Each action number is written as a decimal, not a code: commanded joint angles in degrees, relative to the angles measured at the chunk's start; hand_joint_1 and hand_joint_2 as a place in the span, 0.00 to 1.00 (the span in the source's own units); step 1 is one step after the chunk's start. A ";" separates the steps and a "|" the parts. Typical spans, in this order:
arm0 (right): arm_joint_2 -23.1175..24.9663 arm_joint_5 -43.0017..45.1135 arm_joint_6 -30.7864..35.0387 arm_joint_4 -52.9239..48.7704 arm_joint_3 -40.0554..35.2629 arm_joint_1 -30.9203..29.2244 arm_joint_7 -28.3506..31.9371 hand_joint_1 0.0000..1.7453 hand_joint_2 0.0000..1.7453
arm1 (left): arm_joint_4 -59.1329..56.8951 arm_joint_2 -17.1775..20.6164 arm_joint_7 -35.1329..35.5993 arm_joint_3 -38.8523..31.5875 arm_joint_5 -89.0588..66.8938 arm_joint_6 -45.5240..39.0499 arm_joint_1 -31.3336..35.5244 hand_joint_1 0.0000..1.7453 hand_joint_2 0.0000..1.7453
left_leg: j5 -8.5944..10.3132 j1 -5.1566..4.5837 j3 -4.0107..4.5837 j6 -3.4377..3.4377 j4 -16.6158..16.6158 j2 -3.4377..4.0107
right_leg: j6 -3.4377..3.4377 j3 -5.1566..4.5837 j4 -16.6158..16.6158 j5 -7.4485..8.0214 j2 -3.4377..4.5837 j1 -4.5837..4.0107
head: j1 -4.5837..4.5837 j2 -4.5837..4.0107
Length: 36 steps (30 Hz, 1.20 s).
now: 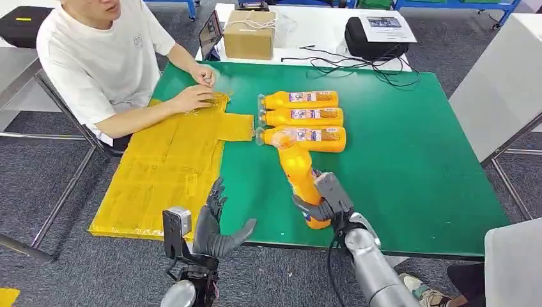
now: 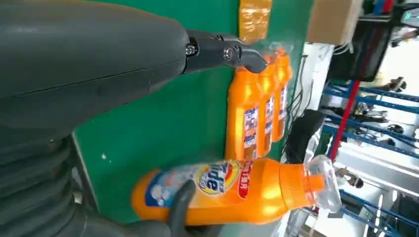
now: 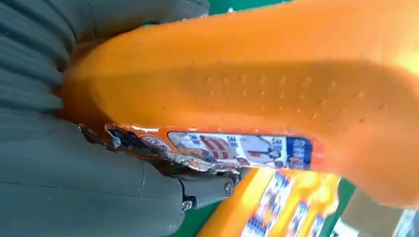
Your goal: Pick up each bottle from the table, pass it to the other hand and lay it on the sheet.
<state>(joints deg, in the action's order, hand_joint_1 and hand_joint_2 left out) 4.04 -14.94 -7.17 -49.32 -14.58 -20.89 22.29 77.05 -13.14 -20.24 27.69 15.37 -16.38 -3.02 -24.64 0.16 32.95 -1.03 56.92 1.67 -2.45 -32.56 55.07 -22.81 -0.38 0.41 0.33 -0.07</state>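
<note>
- head view: the right hand (image 1: 317,206) is clamping the base end of an orange bottle (image 1: 298,171) that is pointing away from the robot, its clear cap end reaching to the nearest of three more bottles (image 1: 300,118); whether the held bottle is resting on the green tabletop (image 1: 409,160) or is lifted off it is hard to tell.
- the three bottles are lying on their sides in a tight row near the middle of the tabletop, caps pointing toward the yellow sheet (image 1: 163,173), which is covering the tabletop's left part.
- the left hand (image 1: 214,225) is hovering at the near edge just beside the sheet, fingers spread apart and holding nothing.
- a person (image 1: 102,57) is sitting at the far left, both hands resting on the sheet's far end; the head is cut off by the frame.
- left wrist view: the left hand (image 2: 89,64) is blocking much of the frame; beyond its dark fingertip (image 2: 247,55) the held bottle (image 2: 232,190) is showing a blue and red label and a clear cap, with the row of bottles (image 2: 257,113) behind it.
- right wrist view: the held bottle (image 3: 257,84) is crowding the lens, blurred orange with a torn label strip, the right hand (image 3: 74,187) wrapping around it; most of the fingers are hidden.
</note>
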 commanded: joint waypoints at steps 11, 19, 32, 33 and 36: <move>1.67 10.23 0.35 -17.02 -6.90 4.95 3.19 1.00 1.00 | -3.03 2.43 2.05 1.00 16.15 12.74 -0.02 0.00 1.00 | 0.09 -0.05 0.74 0.09 0.00 -0.41 | 0.07 -0.64 0.07 -0.09 -0.28 0.06 | 0.04 0.00; 1.67 10.23 0.35 -17.02 -6.90 4.95 3.19 1.00 1.00 | -3.03 2.43 2.05 1.00 16.15 12.74 -0.02 0.00 1.00 | 0.16 -0.05 0.97 0.06 -0.03 -0.34 | 0.03 -0.85 0.03 0.00 -0.31 0.05 | 0.02 0.00; -0.93 -2.74 -3.46 -8.52 -28.95 3.24 6.22 1.00 1.00 | 6.06 2.89 -6.74 1.83 6.10 11.62 0.76 0.00 1.00 | 0.05 0.00 0.81 0.10 0.01 -0.34 | 0.08 -0.72 0.06 -0.09 -0.23 0.00 | 0.02 0.00; -0.93 -2.38 -3.73 -7.82 -29.98 3.88 6.28 1.00 1.00 | 7.69 2.91 -7.45 1.50 6.31 11.82 0.55 0.00 1.00 | 0.13 0.00 0.96 0.07 -0.01 -0.35 | 0.05 -0.86 0.03 -0.02 -0.31 0.00 | 0.02 0.00; -1.89 -4.34 -1.44 -6.90 -31.99 5.68 6.40 1.00 1.00 | 8.66 2.49 -6.83 1.16 6.37 10.79 0.54 0.00 1.00 | 0.12 -0.02 0.96 0.07 -0.02 -0.46 | 0.05 -0.84 0.04 -0.07 -0.40 0.02 | 0.02 0.00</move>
<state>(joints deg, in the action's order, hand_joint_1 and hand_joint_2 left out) 4.96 -17.40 -10.32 -63.49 -35.96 -15.15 27.96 81.55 -11.41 -26.97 28.92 21.62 -4.33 -3.68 -24.45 0.14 34.13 -1.00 56.94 1.34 -2.46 -33.62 55.12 -22.79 -0.79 0.43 0.35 -0.07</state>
